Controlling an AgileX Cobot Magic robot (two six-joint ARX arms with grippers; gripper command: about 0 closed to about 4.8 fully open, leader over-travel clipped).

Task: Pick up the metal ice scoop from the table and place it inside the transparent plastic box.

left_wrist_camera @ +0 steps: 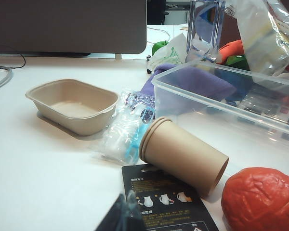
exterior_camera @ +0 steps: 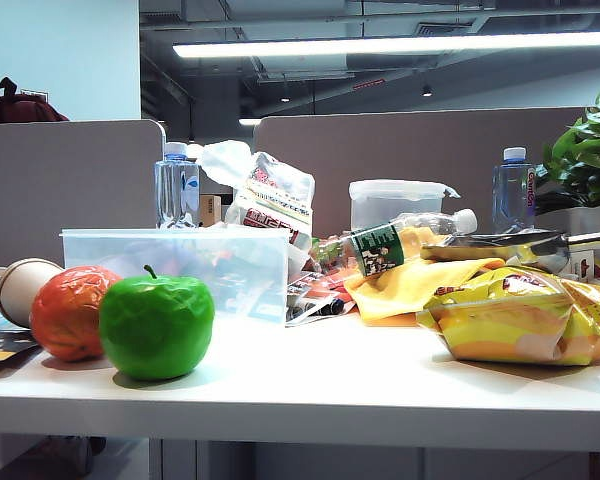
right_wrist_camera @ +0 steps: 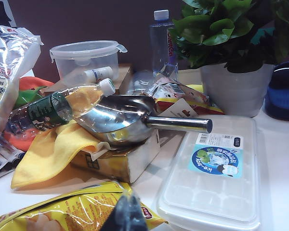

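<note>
Grey partition panels (exterior_camera: pixel 420 160) behind desk | long ceiling strip light (exterior_camera: pixel 400 45) lit | exposed dark ceiling | pale wall left (exterior_camera: pixel 60 50)

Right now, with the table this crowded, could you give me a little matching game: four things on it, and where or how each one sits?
Things:
1. metal ice scoop
2. paper cup
3. green apple
4. transparent plastic box

Places or states:
A. lying on its side beside the orange ball
B. resting on top of a yellow carton, handle pointing toward the potted plant
C. standing at the front of the table, stem up
D. open, no lid, behind the two round fruit shapes

Pairs: 1-B, 2-A, 3-C, 4-D
</note>
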